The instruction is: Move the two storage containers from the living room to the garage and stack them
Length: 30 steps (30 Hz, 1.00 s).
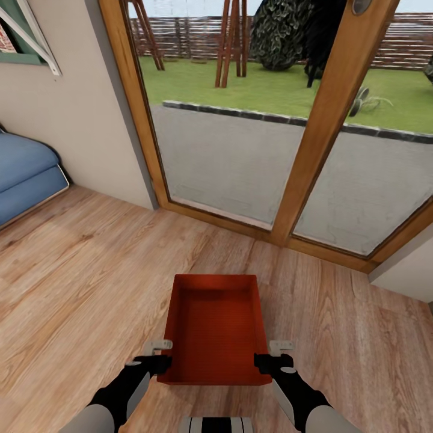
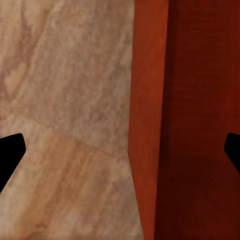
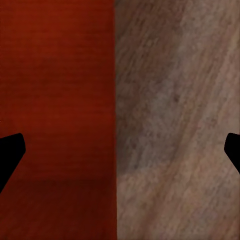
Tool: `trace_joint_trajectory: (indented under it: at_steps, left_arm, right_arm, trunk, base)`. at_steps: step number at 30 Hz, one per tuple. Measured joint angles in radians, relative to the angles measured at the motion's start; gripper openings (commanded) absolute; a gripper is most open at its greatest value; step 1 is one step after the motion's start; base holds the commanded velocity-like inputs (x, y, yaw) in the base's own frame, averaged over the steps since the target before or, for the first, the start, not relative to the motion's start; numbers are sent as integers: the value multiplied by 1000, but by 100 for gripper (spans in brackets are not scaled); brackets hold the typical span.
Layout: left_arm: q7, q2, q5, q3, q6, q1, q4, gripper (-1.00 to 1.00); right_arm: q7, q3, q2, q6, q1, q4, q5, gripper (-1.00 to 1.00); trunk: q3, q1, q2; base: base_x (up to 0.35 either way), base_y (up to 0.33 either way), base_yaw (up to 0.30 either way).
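A light wood plank floor (image 1: 78, 282) runs under the robot up to wood-framed glass doors (image 1: 325, 120), which show a grey paved strip, a lawn and a slatted fence outside. A blue sofa (image 1: 24, 174) sits against the plain wall beyond the left hand.

One orange-red storage container (image 1: 213, 328), open-topped with a ribbed bottom, lies between the two hands, its long sides running away from the robot toward the doors. The left hand (image 1: 157, 355) stands at the container's near left wall, and the right hand (image 1: 275, 356) at its near right wall. In each wrist view the dark fingertips (image 2: 10, 155) sit far apart at the picture's edges, one over the planks and one over the container's inside (image 3: 55, 100), so both hands are spread and straddle a side wall without pinching it.
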Motion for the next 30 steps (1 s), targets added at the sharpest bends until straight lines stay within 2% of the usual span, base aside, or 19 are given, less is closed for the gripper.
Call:
trace_joint_trajectory:
  at_steps: [14, 20, 30]
  left_arm:
    - [-2, 1, 1, 0, 1, 0, -13, 100]
    - [-3, 1, 1, -1, 2, 0, -13, 100]
    - [-1, 0, 0, -2, 1, 0, -12, 100]
  right_arm:
    - [1, 0, 0, 1, 0, 0, 1, 100]
    - [1, 0, 0, 0, 0, 0, 1, 100]
    - [1, 1, 0, -1, 0, 0, 1, 100]
  trunk:
    - [0, 0, 0]
    - [0, 0, 0]
    - [0, 0, 0]
  base:
    - [0, 0, 0]
    - [221, 0, 0]
    - [24, 0, 0]
